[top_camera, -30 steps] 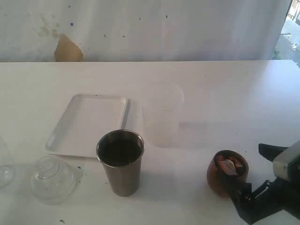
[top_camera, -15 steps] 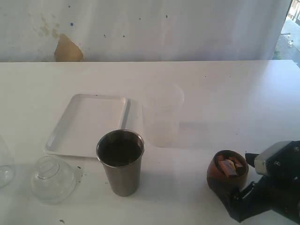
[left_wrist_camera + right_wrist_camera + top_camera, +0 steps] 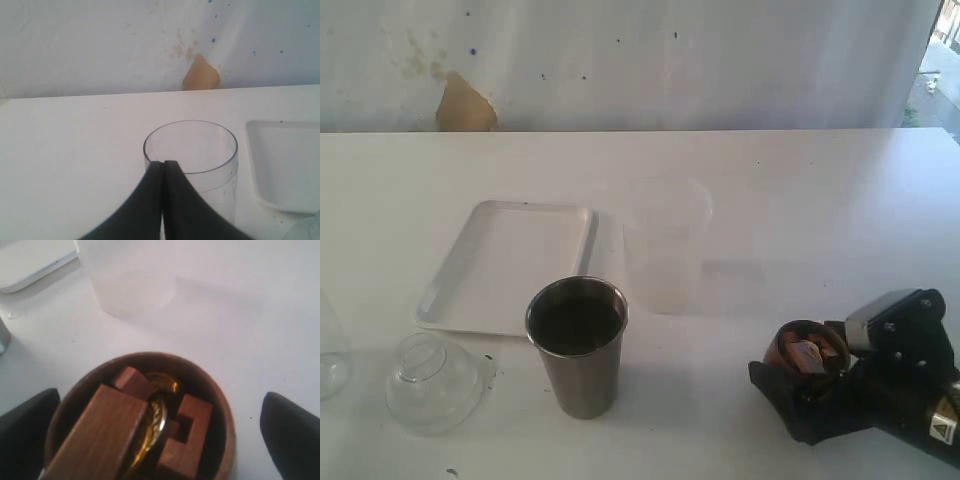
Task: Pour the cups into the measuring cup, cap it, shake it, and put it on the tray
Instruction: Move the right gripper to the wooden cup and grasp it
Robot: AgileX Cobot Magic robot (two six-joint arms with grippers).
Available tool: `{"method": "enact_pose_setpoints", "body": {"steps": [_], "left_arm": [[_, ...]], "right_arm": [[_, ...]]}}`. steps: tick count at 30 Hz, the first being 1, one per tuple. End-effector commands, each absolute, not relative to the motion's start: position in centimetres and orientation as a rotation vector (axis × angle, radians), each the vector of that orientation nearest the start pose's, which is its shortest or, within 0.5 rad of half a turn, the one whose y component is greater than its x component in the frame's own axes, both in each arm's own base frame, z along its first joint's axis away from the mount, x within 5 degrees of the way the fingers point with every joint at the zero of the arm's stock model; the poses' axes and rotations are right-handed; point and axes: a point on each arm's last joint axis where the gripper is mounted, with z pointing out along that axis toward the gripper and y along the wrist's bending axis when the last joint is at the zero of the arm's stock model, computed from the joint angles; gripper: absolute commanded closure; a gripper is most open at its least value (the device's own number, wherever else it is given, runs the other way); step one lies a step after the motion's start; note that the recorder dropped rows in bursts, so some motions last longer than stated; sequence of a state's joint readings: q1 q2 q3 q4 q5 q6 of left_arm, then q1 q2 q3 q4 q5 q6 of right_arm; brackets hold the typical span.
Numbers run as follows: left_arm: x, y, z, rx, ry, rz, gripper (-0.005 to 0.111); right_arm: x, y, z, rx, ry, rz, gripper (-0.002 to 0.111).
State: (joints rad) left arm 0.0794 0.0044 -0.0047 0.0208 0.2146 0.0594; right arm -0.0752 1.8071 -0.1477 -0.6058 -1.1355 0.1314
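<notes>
Right claw (image 3: 159, 429) spread wide, straddling the wooden cup (image 3: 808, 350) at the right front of the desk (image 3: 770, 200); no grip yet by the look of it. Left claw (image 3: 163, 167) pinched together, empty, just in front of the measuring cup (image 3: 200, 150), well apart at far left. Cup's rounded: centre it, clamp at the widest part, lift level. Loose wood blocks and something brassy inside. Long carry past the tumbler (image 3: 578, 345); tilt slowly.

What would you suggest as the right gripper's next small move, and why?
Probably close the right gripper on the wooden cup: its open jaws straddle the cup, one on each side, and the cup must be gripped before it can be lifted for pouring.
</notes>
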Motion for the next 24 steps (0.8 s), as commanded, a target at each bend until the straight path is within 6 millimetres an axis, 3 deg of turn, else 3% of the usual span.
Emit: {"method": "enact_pose_setpoints", "body": {"steps": [1, 24], "left_arm": [[5.6, 0.5, 19.5, 0.003, 1.687, 0.124, 0.107], [5.6, 0.5, 19.5, 0.003, 1.687, 0.124, 0.107]], "right_arm": [[19.9, 3.3, 10.3, -0.36, 1.952, 0.452, 0.004], [20.8, 3.0, 8.0, -0.329, 2.121, 0.464, 0.004]]}}
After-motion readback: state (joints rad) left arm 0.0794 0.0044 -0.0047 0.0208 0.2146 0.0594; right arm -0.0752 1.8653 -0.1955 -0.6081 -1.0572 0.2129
